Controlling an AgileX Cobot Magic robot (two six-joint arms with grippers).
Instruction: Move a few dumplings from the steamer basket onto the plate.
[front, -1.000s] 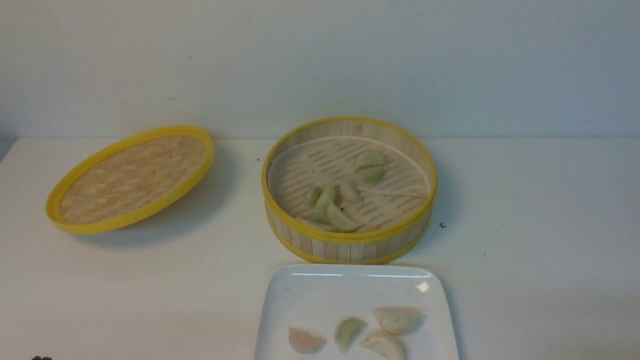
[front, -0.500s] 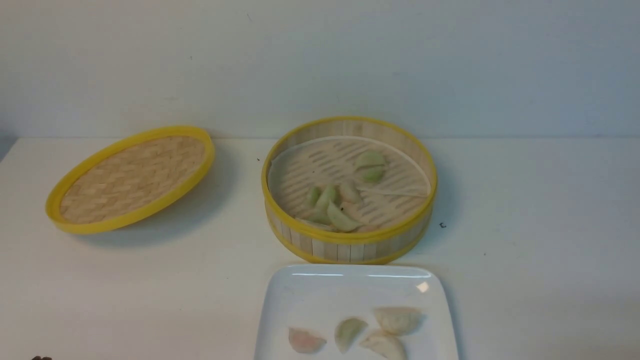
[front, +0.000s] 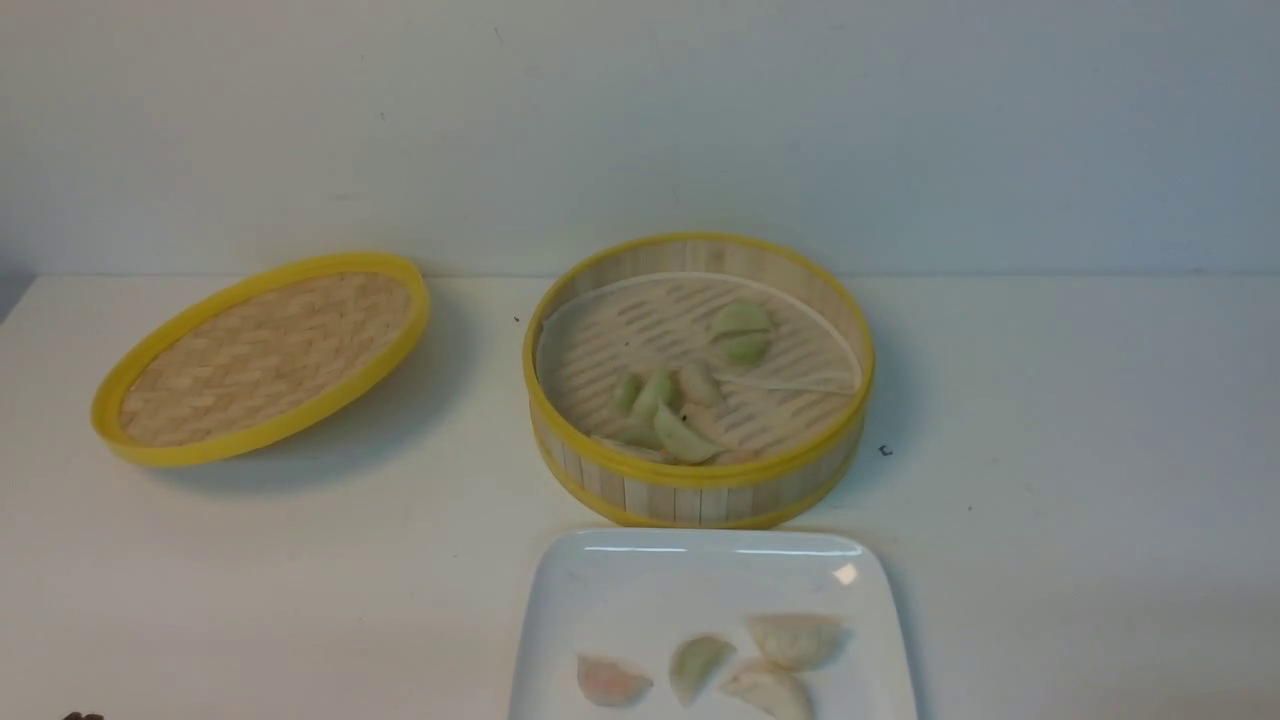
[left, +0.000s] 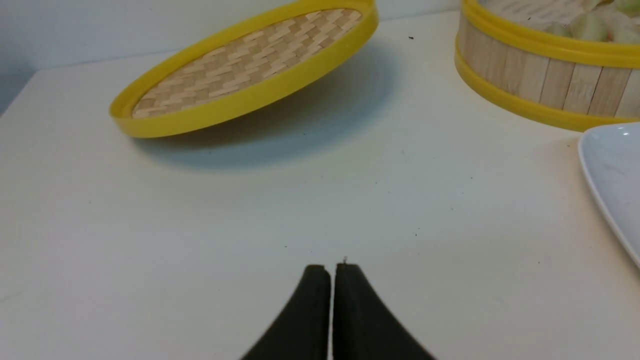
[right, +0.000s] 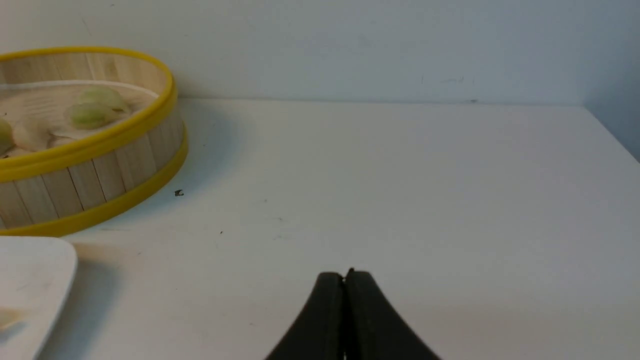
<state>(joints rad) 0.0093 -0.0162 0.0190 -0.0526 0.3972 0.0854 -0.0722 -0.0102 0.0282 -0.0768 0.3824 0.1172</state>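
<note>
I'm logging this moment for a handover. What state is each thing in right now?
steamer basket: uncovered, several dumplings inside.
lid: off, tilted on the table left of the basket.
plate: holds four dumplings near its front edge.
dumplings on the plate: lying loose, two cream ones touching.
left tool: shut, empty, above bare table.
right tool: shut, empty, above bare table.
</note>
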